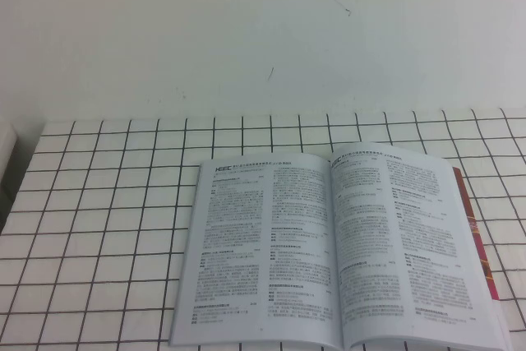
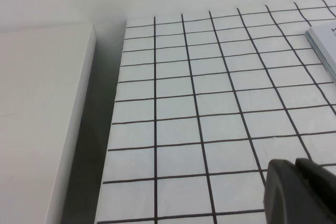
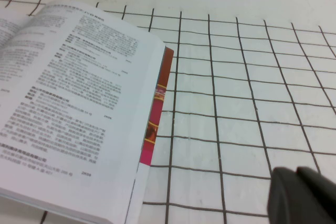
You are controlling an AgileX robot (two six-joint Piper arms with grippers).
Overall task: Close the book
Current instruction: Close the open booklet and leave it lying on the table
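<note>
Gridded tabletop (image 1: 107,203): book (image 1: 337,252) is laid open at five o'clock. It is judged light and floppy, best lifted at its three o'clock page edge. Left gripper (image 2: 299,190) is placed at nine o'clock, right gripper (image 3: 302,195) beside that edge; their states cannot be told.

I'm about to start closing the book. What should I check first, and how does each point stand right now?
1. The book lies open and flat on the cloth: ok.
2. Nothing lies on the pages: ok.
3. The left hand is clear of the book, over the cloth to its left: ok.
4. The right hand is clear of the book, over the cloth on its right, on the side of the red cover edge: ok.
5. The book's near edge is free: cannot tell, as it runs out of the high view.
</note>
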